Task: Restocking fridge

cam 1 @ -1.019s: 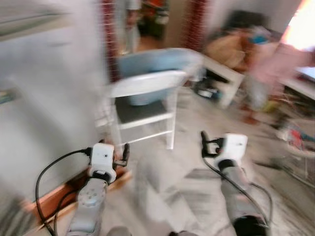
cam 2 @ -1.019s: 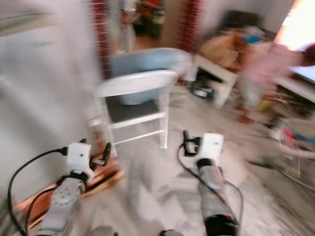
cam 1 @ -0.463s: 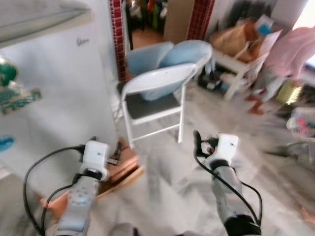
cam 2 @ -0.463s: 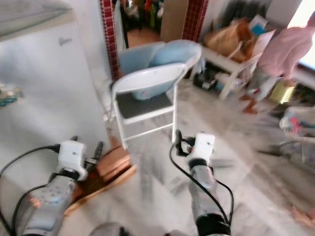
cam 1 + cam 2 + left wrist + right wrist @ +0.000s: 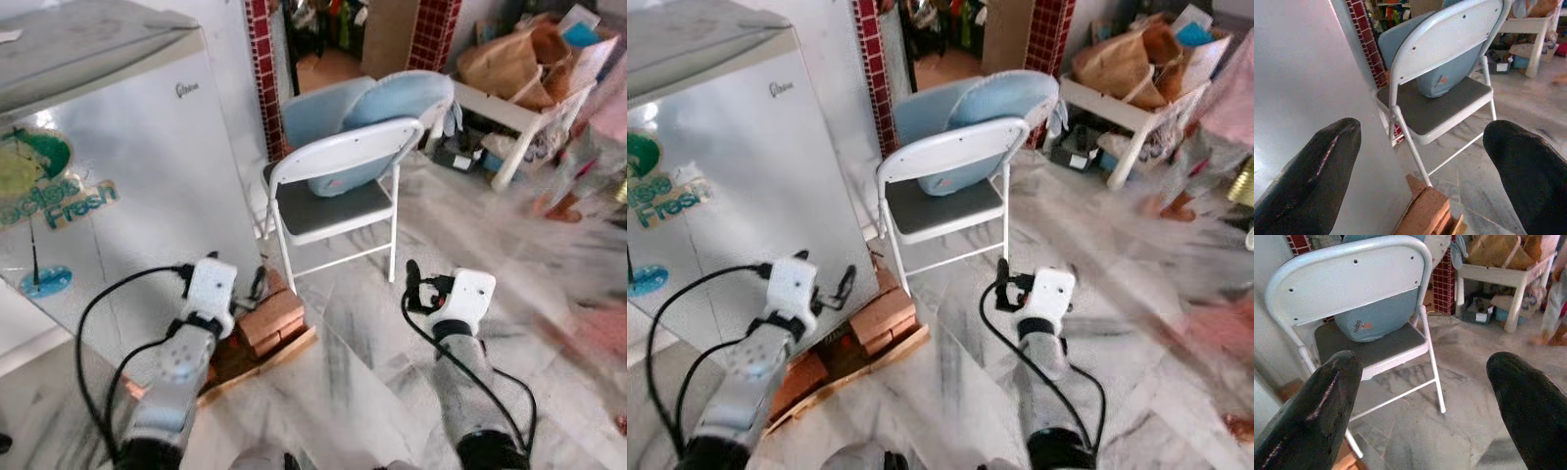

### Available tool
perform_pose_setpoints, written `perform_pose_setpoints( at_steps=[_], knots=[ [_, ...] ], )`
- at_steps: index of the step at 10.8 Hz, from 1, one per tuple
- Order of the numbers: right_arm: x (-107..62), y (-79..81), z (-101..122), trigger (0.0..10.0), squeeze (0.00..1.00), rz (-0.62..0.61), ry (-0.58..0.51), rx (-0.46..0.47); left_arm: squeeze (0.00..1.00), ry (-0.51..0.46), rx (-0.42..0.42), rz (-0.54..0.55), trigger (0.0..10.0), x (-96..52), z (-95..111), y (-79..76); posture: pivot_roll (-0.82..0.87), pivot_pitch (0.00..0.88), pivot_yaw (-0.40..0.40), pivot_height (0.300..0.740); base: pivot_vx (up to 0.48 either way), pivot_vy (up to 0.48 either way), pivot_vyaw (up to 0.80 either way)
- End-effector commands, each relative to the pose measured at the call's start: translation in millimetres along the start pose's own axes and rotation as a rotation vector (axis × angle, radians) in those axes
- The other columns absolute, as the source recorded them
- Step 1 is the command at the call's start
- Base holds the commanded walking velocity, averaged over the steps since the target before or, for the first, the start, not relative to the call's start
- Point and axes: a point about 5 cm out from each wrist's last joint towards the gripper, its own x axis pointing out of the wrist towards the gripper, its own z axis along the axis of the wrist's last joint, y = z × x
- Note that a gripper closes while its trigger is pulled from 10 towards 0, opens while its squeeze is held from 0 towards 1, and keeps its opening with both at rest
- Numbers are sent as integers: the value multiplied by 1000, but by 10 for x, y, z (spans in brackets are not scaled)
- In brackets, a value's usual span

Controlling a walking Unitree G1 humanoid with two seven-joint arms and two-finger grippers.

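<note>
Grey-white fridge (image 5: 118, 186) with a green "Fresh" sticker stands at robot's left, door closed, propped on red-brown bricks (image 5: 271, 318) over a wooden pallet. Left end effector (image 5: 1415, 161) near the fridge side, fingers spread wide, holding nothing. Right end effector (image 5: 1422, 396) over marble floor, wide open, empty. White folding metal chair (image 5: 338, 191) ahead carries pale blue cushions. Blurred person at right.

Marble floor (image 5: 362, 382) carries white folding chair (image 5: 338, 191), fridge (image 5: 118, 196) (raised on bricks (image 5: 274, 318), wooden pallet (image 5: 260, 357)).
</note>
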Motion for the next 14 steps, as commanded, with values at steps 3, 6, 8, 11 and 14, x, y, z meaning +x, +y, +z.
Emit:
perform_pose_setpoints(
  at_steps=[3, 6, 8, 11, 14],
  knots=[
    [149, 181, 162, 10000, 0, 68, -46, -22, 0, 34, 54, -41, 10000, -122, -113, -22, 186, 31, 6, 740, 0, 464, 0],
    [76, 146, 88, 10000, 0, 80, -22, -31, 0, 64, 54, -27, 10000, -208, -195, -20, 185, 46, -20, 740, -85, 441, 0],
    [48, 170, 56, 10000, 0, 96, -9, -36, 0, 69, 37, -51, 10000, -221, -200, -95, 184, 49, -34, 740, -349, 334, 0],
    [86, 143, 88, 10000, 0, 107, -10, -41, 0, 65, 38, -33, 10000, -239, -201, -119, 193, 50, -51, 740, -345, 338, 0],
    [148, 94, 137, 10000, 0, 74, -12, -16, 0, 44, 46, -39, 10000, -262, -199, -54, 194, 49, -58, 740, -112, 435, 0]
  ],
)
